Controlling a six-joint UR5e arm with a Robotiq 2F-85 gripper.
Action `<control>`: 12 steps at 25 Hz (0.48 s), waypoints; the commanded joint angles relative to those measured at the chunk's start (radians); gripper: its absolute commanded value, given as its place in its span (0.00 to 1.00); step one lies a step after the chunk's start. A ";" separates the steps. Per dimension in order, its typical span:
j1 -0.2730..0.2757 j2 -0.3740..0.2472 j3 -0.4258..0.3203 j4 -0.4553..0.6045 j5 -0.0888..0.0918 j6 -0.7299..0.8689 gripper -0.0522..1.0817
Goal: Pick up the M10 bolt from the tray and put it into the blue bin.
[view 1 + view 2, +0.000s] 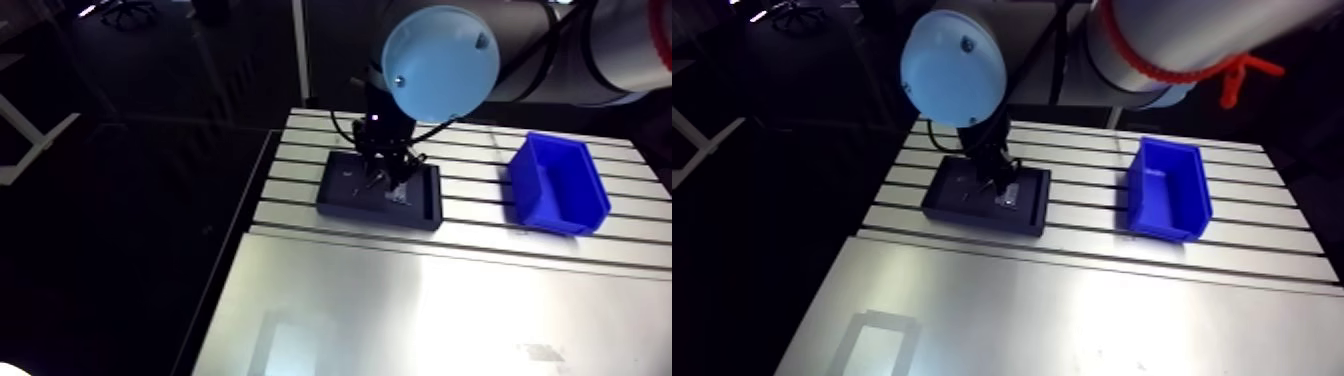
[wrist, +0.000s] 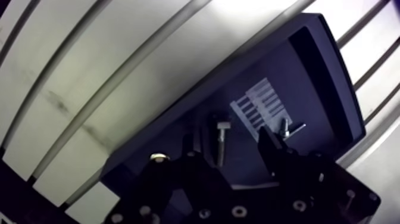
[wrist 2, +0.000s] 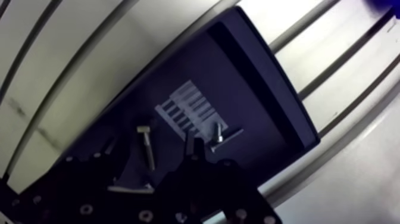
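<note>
2 fasteners in the tray [image 2: 321,71]: long bolt [image 2: 221,143] between the wide-parted gripper [image 2: 231,146], short screw [image 2: 284,127] beside.

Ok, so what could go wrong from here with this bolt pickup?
The long bolt lies flat in the tray between the fingers of the open gripper. Closing on its round shank could roll or skew it. One finger stands close to a smaller bolt and might nudge or catch it. Which bolt is the M10, I cannot tell.
</note>
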 commanded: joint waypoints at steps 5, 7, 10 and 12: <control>0.006 0.001 -0.003 -0.012 0.000 0.002 0.43; 0.006 0.003 -0.003 -0.010 0.000 0.002 0.43; 0.006 0.003 -0.003 -0.012 0.000 0.002 0.44; 0.006 0.003 -0.003 -0.012 0.000 0.002 0.47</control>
